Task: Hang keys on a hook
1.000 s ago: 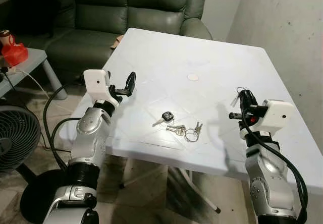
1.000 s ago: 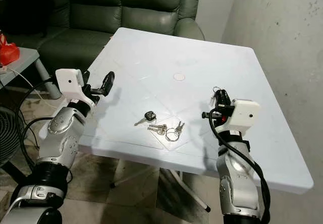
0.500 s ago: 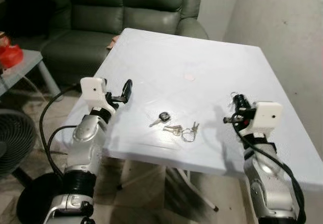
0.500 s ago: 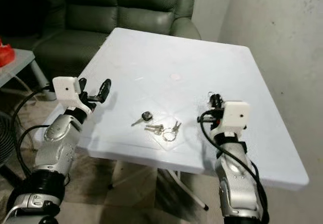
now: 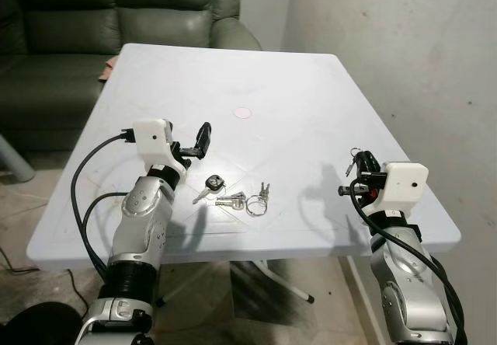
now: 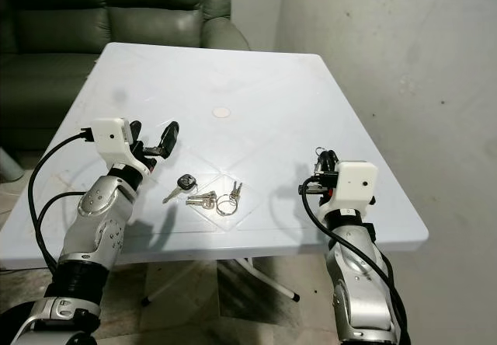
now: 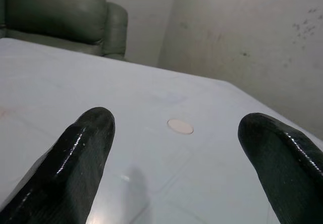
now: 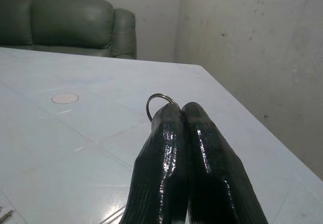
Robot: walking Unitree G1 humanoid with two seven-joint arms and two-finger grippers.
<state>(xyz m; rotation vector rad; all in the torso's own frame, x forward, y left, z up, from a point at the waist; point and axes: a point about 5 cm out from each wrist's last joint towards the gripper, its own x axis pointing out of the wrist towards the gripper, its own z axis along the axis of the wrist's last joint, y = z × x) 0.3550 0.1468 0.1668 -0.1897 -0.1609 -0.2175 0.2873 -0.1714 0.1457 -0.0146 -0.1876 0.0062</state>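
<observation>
A bunch of keys (image 5: 233, 197) lies on the white table (image 5: 311, 127): one black-headed key (image 5: 212, 183), silver keys and a wire ring (image 5: 256, 205). My left gripper (image 5: 202, 140) hovers open just left of and behind the bunch, with nothing between its fingers (image 7: 86, 143). On the right side of the table, my right gripper (image 5: 359, 162) is held above the surface. It is shut on a small metal key ring (image 8: 160, 100), which sticks up from between the fingertips.
A small round disc (image 5: 243, 113) sits in the table's middle. A dark green sofa (image 5: 78, 19) stands behind the table. A bare grey wall (image 5: 404, 50) runs close along the table's right side. The table's front edge (image 5: 256, 248) is right before me.
The camera has swung to the right, so the fan and side table have mostly left the picture. Both arms have swung with it, and the keys lie where they were.
</observation>
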